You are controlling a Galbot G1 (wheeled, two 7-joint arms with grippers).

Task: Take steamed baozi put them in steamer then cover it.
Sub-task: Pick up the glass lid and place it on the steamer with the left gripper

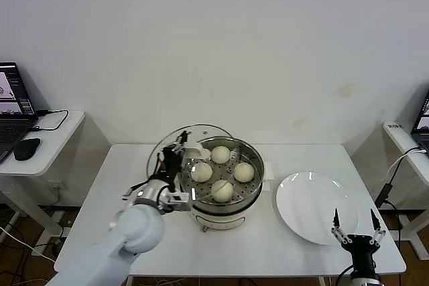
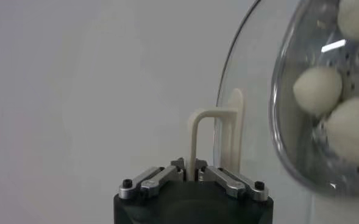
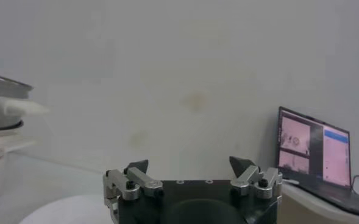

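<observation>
Round shiny steel steamer (image 2: 301, 140) wholly inside the frame; clear glass lid (image 1: 175, 144) partly behind left arm.

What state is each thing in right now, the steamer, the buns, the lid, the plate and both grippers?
steamer: uncovered, four buns on its tray.
steamed baozi: all four inside the steamer.
glass lid: tilted, held beside the steamer's left rim, not yet covering it.
left gripper: shut on the lid's cream handle.
plate: empty, right of the steamer.
right gripper: open, holding nothing, near the table's front right corner.
</observation>
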